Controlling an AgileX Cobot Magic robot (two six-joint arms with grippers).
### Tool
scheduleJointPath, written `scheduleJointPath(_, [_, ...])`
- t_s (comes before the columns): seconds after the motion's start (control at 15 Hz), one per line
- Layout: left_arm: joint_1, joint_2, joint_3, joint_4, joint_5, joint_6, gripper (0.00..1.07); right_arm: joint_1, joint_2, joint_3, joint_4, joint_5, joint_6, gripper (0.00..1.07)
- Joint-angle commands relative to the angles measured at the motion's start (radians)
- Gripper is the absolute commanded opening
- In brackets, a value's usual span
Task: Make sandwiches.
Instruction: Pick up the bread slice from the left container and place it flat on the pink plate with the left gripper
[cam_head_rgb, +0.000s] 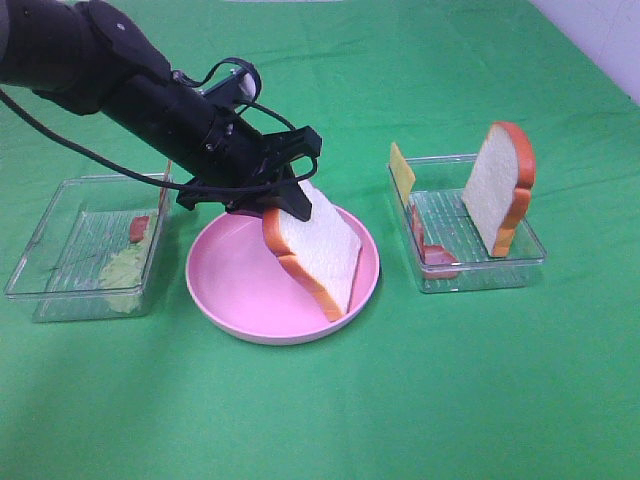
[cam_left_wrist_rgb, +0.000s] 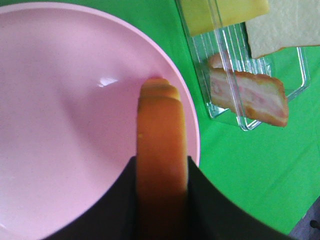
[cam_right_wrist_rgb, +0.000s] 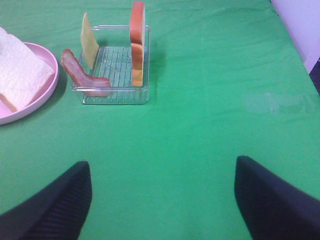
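In my left gripper (cam_head_rgb: 288, 205), the white toy bread slice with orange-brown crust (cam_head_rgb: 320, 250) hangs tilted over the round pink plate (cam_head_rgb: 225, 300), between the clear plastic left tray (cam_head_rgb: 40, 265) and the clear plastic right tray (cam_head_rgb: 530, 255).

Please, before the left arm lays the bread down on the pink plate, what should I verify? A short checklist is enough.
1. Left gripper shut on the bread slice: ok.
2. Bread slice above the pink plate, tilted: ok; touching it: cannot tell.
3. Plate free of other food: ok.
4. Right gripper open, away from the plate: ok.
5. Lettuce in the left tray; bacon, cheese, second slice in the right tray: ok.
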Motion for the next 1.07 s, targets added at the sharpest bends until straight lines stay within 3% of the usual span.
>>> scheduleJointPath(0.07, [-0.006, 0.005, 0.002, -0.017, -0.006, 0.000, 0.00, -0.004, -0.015, -0.001, 0.005, -0.009, -0.014, 0.75])
scheduleJointPath(0.27, [-0.006, 0.005, 0.002, -0.003, -0.003, 0.000, 0.02, -0.004, -0.015, -0.001, 0.005, -0.009, -0.014, 0.75])
scheduleJointPath(0.47, [-0.006, 0.005, 0.002, 0.028, -0.008, 0.000, 0.21, -0.004, -0.015, -0.001, 0.005, -0.009, -0.014, 0.75])
scheduleJointPath(0.67, [-0.006, 0.005, 0.002, 0.068, -0.011, 0.000, 0.56, -0.004, -0.015, -0.001, 0.005, -0.009, -0.014, 0.75])
scheduleJointPath(0.93, [-0.006, 0.005, 0.002, 0.137, -0.014, -0.015, 0.71, -0.004, -0.015, -0.001, 0.005, -0.009, -0.014, 0.75])
scheduleJointPath(1.07, [-0.006, 0.005, 0.002, 0.225, -0.012, -0.079, 0.79, -0.004, -0.015, -0.001, 0.005, -0.009, -0.014, 0.75])
